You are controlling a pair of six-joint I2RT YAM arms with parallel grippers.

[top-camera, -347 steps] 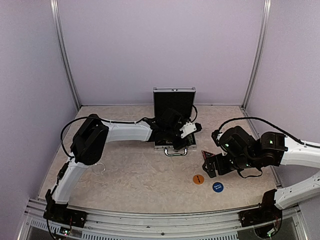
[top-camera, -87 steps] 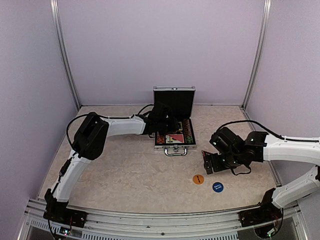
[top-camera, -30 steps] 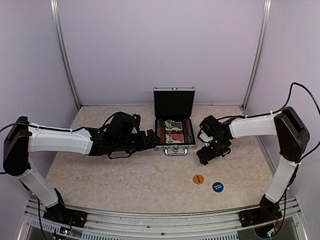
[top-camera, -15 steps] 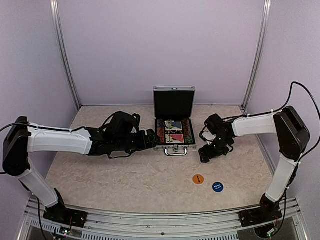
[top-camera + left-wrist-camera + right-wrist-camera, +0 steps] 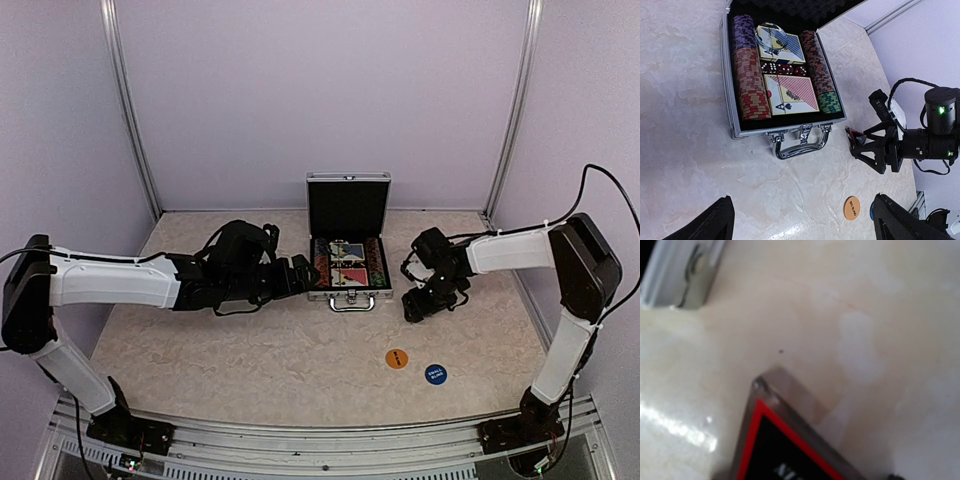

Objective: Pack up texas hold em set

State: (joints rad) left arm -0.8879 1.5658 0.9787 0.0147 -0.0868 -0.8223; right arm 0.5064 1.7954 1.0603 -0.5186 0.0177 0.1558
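You are looking at a small briefcase (image 5: 347, 295) of ribbed silver aluminium with a chrome loop handle (image 5: 800, 146). It stands open at the middle of the table's (image 5: 250, 350) far edge, its lid (image 5: 348, 205) upright and lined with black egg-crate foam. In the black tray lie ridged columns of chips (image 5: 751, 85): purple and red on the left, dark and green on the right. Between them sit two patterned card decks (image 5: 790, 93) and a row of red dice (image 5: 782, 68).

The table is glossy, marbled beige. Two flat round discs lie toward its near right corner, the orange disc (image 5: 397, 358) left of the blue disc (image 5: 435, 374), close but apart. The triangular marker (image 5: 785, 450) is black with a red border and a clear bevelled rim. It lies flat just off the case's front right corner.

Your left arm (image 5: 110, 285) stretches low across the table from the left edge. The left gripper (image 5: 303, 272) points at the case's left side, fingers (image 5: 710, 225) spread wide and holding nothing. Your right arm (image 5: 510, 250) reaches in from the right edge, with the right gripper (image 5: 418, 305) tipped down over the marker. Whether its fingers have met the marker you cannot tell.

About three seconds ago both arms were folded, elbows raised. The left gripper hung over the case's left rim, and the right gripper sat nearer the table's near edge than the marker. Case and discs have not moved.
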